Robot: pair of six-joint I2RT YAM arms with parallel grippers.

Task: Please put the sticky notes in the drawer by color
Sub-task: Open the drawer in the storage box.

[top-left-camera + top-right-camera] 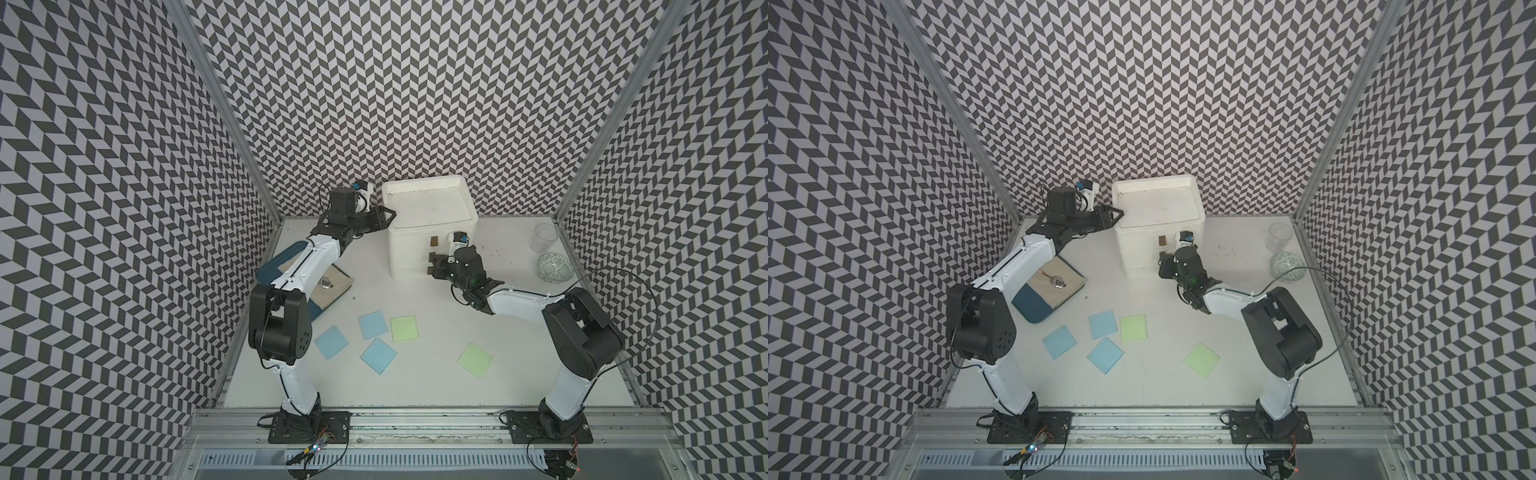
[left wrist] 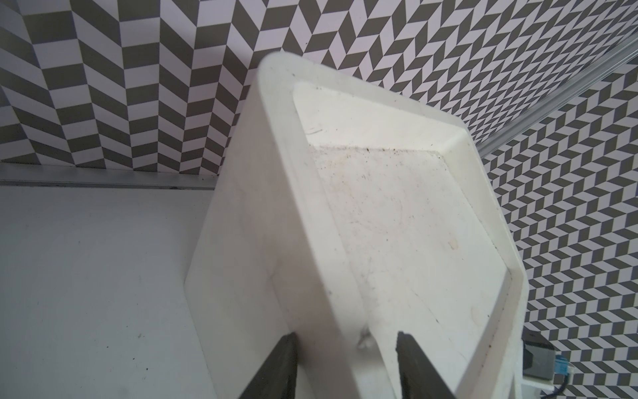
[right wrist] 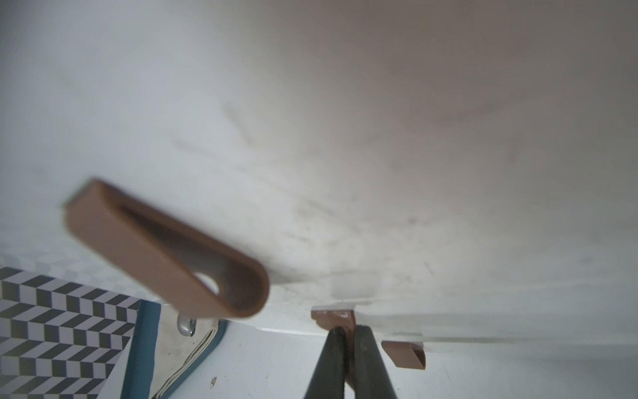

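The white drawer box (image 1: 409,249) stands at the back of the table (image 1: 415,386), with its three brown handles facing the robot. The left gripper (image 2: 345,336) is at the box's top edge. Its jaws stand about half open and straddle the raised rim, with one finger (image 2: 276,366) against the outer wall and the other inside the top recess. As far as the left wrist view shows, they are not clamped onto that rim. The right gripper (image 3: 348,330) is at the box's front, its jaws closed tight on the middle handle (image 3: 333,317). The top handle (image 3: 165,248) is close to the wrist camera, and the bottom handle (image 3: 404,354) sits just past the fingers. In both top views the drawer fronts look flush with the box.

The notes lie flat on the table in front of the box, well apart from it. A blue sticky note (image 1: 372,324) is nearest the box, with a green sticky note (image 1: 403,328) just beside it. A second blue note (image 1: 331,341) lies toward the left arm (image 1: 303,266). A third blue note (image 1: 378,353) lies a little farther from the box. A second green note (image 1: 475,360) lies apart from the others, toward the right arm (image 1: 519,299).

Beside the box, partly under the left arm, is a dark blue tray (image 1: 268,268) holding a beige sheet (image 1: 334,291). On the box's other side, near the wall, a glass (image 1: 545,237) stands just beside a patterned bowl (image 1: 556,267).
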